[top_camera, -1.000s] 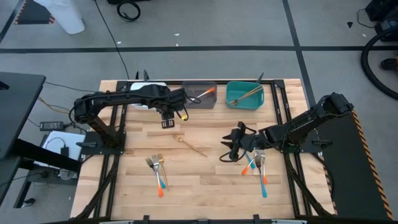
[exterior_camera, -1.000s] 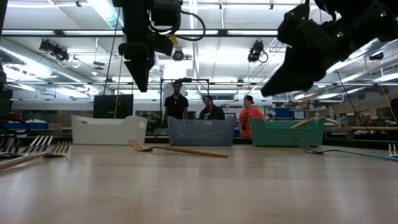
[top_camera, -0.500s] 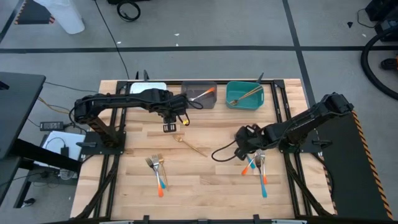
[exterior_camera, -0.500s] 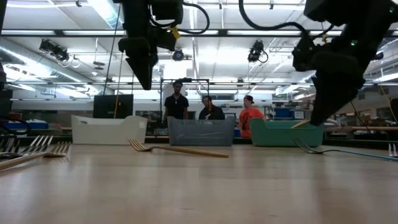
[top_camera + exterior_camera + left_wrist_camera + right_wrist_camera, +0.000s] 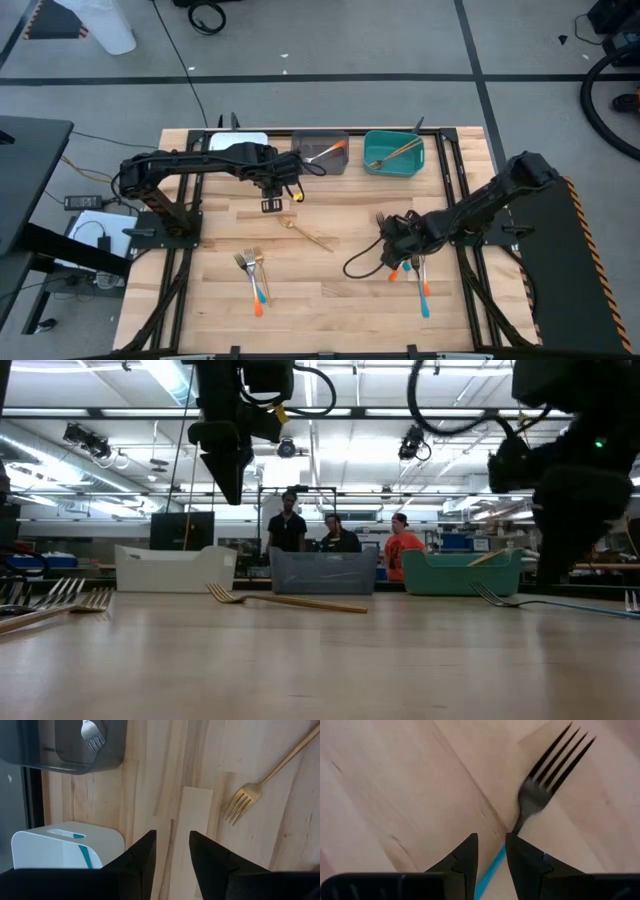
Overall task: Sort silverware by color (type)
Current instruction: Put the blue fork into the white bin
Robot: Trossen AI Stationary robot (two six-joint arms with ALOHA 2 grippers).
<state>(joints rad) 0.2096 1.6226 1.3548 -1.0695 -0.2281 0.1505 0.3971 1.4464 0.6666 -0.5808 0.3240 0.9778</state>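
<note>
Silverware with a blue handle and silver tines (image 5: pixel 398 262) lies right of centre on the wooden worktop (image 5: pixel 320 300) from above, under the right pincer (image 5: pixel 392 244). Its wrist camera shows fingers parted, straddling the fork's neck (image 5: pixel 517 822); centring before clenching seems wise. The left pincer (image 5: pixel 171 851) hovers released near a gold fork (image 5: pixel 260 787).

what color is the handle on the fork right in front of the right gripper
Blue. The fork has a dark metal head and a bright blue handle running between the right gripper's fingers; the right wrist view shows it best.
</note>
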